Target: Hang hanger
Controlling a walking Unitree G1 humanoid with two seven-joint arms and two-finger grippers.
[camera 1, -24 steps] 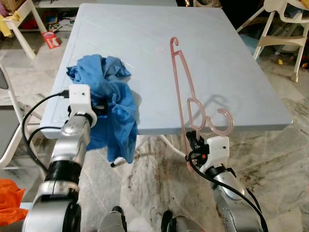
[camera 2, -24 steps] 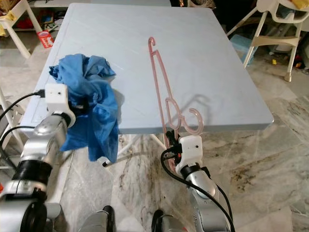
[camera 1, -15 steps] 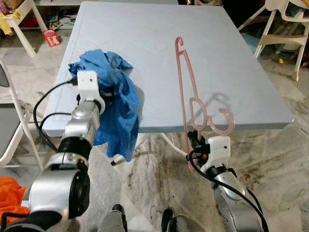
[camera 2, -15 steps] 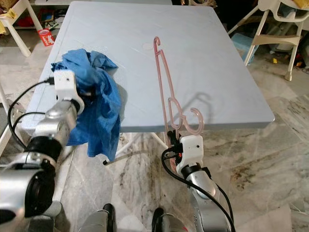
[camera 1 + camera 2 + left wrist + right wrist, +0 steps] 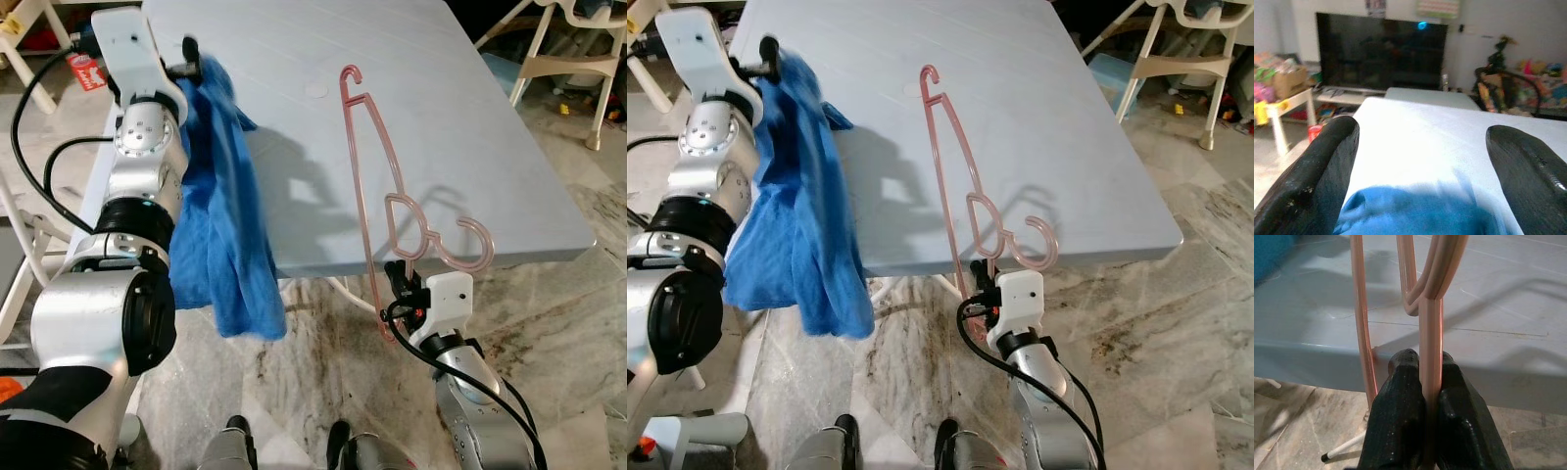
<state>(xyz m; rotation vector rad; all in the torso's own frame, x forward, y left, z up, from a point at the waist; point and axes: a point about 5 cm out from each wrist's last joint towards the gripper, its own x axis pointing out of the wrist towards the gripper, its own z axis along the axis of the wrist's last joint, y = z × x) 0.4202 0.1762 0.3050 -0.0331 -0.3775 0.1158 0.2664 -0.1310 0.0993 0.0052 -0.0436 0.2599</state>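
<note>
A pink plastic hanger (image 5: 400,199) stands upright over the near edge of the pale blue table (image 5: 470,147), its hook pointing to the right. My right gripper (image 5: 400,284) is shut on its lower bar, just below that edge. In the right wrist view the fingers (image 5: 1400,396) pinch the pink bar (image 5: 1430,328). My left gripper (image 5: 191,54) is raised high over the table's left side. A blue cloth (image 5: 220,196) is loose below it in a long drape past the table edge. In the left wrist view the fingers (image 5: 1327,161) stand apart, with nothing between them and the cloth (image 5: 1415,215) loose below.
A white high chair (image 5: 578,59) stands on the marble floor to the right of the table. A red packet (image 5: 83,70) and white furniture legs lie at the far left. A dark television (image 5: 1381,54) stands beyond the table.
My left arm has risen and swung toward the far left, and the blue cloth is loose below it in a long drape. The right gripper and hanger stay almost still.
</note>
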